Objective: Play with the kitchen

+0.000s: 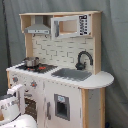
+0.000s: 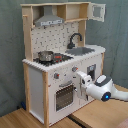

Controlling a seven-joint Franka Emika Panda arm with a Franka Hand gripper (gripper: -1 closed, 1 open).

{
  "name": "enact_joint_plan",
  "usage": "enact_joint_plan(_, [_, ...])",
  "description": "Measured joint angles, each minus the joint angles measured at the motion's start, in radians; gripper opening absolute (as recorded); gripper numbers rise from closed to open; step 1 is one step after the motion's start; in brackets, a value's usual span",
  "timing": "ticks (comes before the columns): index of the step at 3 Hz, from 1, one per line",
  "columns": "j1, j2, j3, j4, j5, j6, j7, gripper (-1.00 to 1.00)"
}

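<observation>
Beside the oven front, the gripper (image 2: 80, 76) nearly meets the kitchen (image 2: 60, 60).
Whether its fingers are parted or holding anything is unclear; clear floor lies nearer, then one pot (image 2: 45, 56), one faucet (image 2: 75, 39), one hood (image 2: 49, 20).

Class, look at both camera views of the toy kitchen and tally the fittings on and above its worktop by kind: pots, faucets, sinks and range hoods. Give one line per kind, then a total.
Pots: 1, the metal pot on the stove
Faucets: 1, the black faucet
Sinks: 1, the grey sink
Range hoods: 1, the grey range hood
Total: 4
</observation>
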Motion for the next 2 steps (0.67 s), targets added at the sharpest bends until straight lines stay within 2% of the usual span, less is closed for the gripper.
enact_joint_plan(1, [-0.070,-0.003,-0.002,0.037,0.000,0.063,-0.025,1.00])
enact_joint_plan(2, [-0.099,-0.003,-0.012,0.069,0.000,0.096,-0.067,1.00])
